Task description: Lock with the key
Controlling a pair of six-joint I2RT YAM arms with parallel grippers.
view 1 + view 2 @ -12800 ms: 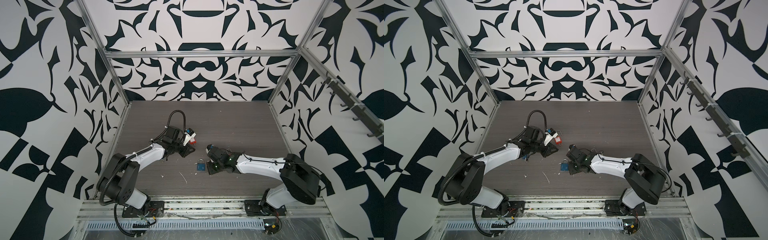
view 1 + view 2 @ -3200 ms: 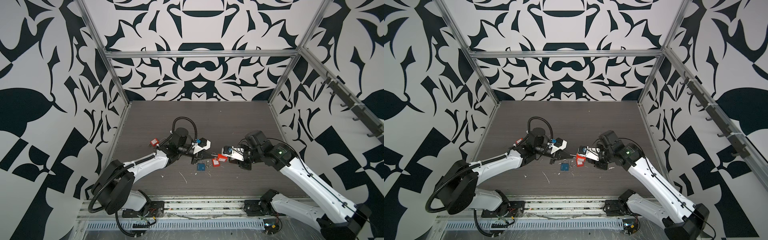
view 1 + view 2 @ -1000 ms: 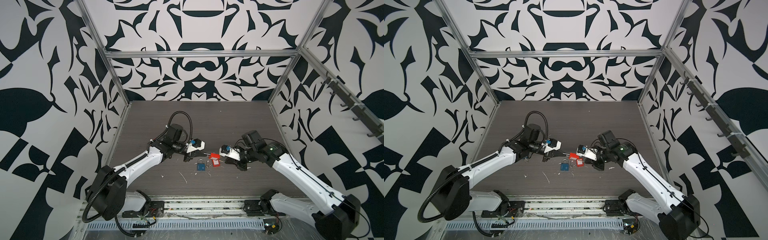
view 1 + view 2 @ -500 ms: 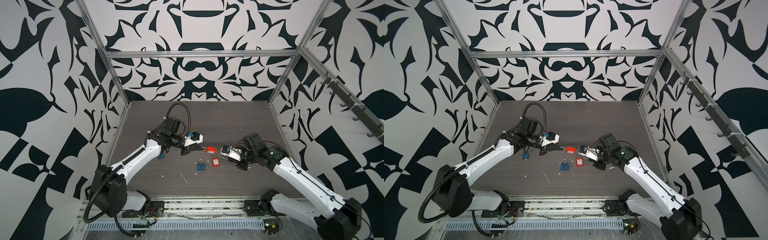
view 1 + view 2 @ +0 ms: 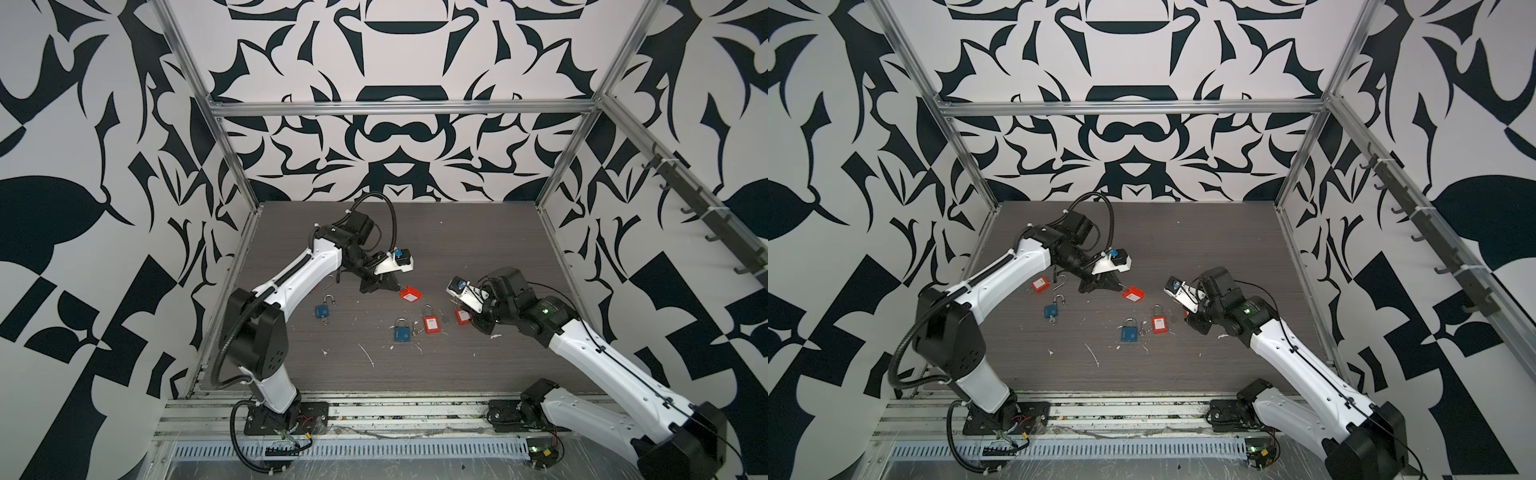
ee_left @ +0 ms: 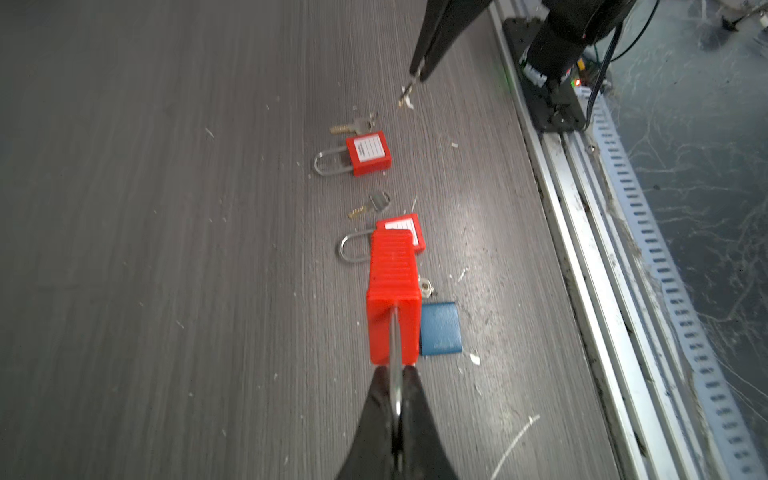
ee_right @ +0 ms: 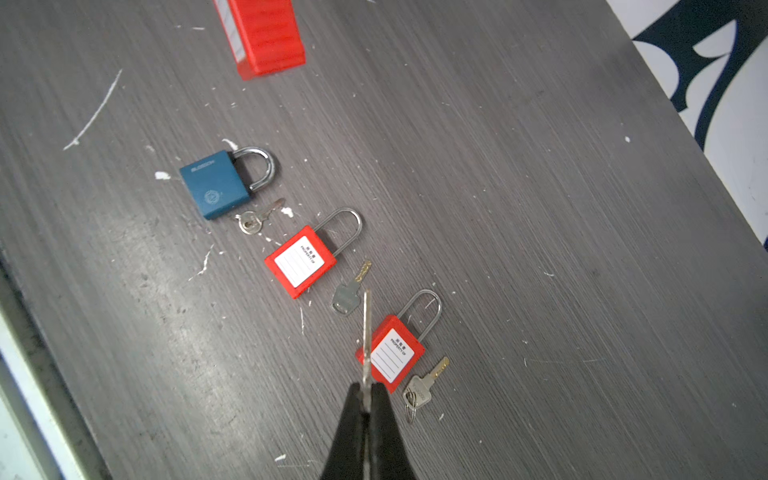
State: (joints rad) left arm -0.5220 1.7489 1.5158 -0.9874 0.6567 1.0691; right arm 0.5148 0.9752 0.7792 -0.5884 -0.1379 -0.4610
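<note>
Clamps left gripper [image 6: 397, 376] on shackle [image 6: 394, 332] of red padlock [image 6: 392, 291], held clear of table [image 6: 166, 208] (body pointing away from tips), and pinches key [image 7: 366, 332] in right gripper [image 7: 365, 390] over second red padlock [image 7: 392, 353] lying flat.

Padlocks [image 7: 216, 185], keys [image 7: 348, 297] on grey table [image 7: 540, 208]

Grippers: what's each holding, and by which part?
Left gripper pinches the ribbed red plastic padlock by its steel shackle. Right gripper pinches a silver metal key by its head end, blade pointing out.
</note>
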